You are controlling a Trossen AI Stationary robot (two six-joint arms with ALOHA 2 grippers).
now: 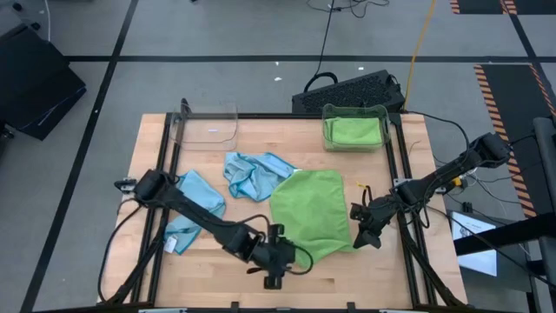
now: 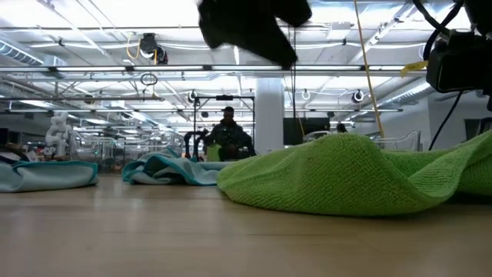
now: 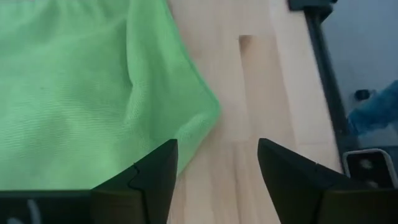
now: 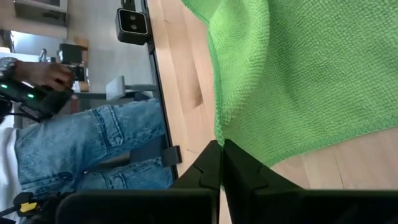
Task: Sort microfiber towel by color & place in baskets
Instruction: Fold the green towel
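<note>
One green towel already lies in the far right basket, the far left basket holds nothing, blue towels wait, and the left gripper, fingers apart, hovers by the big green towel; right gripper pinched shut on that towel's corner.

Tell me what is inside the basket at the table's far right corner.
The right basket holds one folded green towel, seen through its clear walls. Whether a second towel lies beneath it cannot be seen; the top one covers the floor.
</note>
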